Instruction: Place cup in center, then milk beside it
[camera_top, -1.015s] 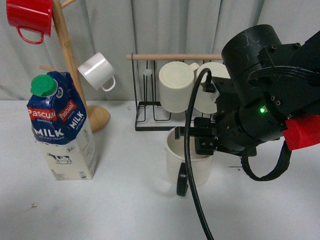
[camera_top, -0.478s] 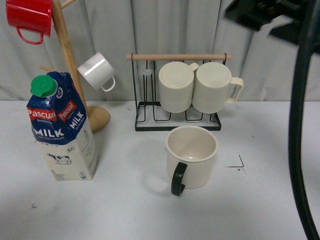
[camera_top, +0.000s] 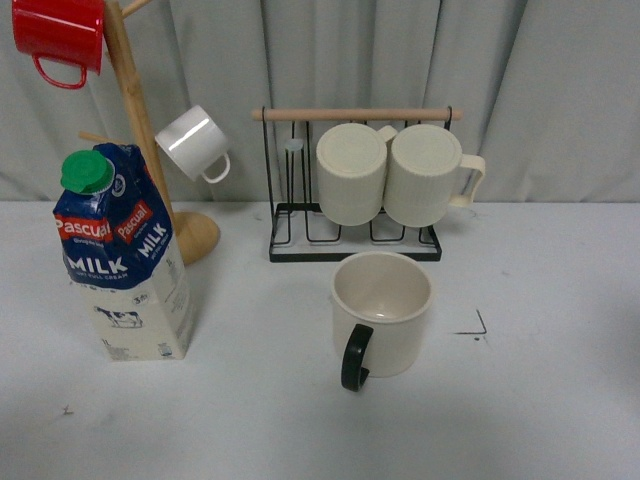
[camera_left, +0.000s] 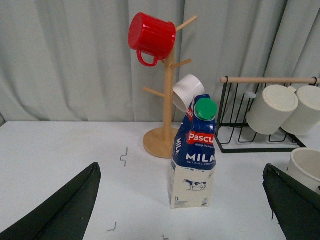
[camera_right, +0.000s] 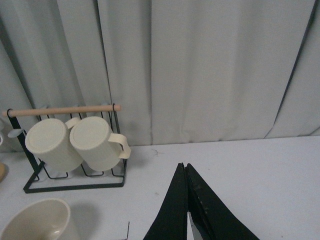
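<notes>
Large cream-white mug with glossy black handle stands upright before a black wire rack; the green-capped milk carton stands well apart, leftward by a wooden mug tree. Only wrist views show grippers: left gripper spread, empty; right gripper pinched together, empty.

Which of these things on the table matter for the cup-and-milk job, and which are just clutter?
Job things: cup; milk carton; marked center patch of the tabletop.

Just lying about: red mug; small white mug; wooden mug tree; ribbed cream mugs; black wire rack.
</notes>
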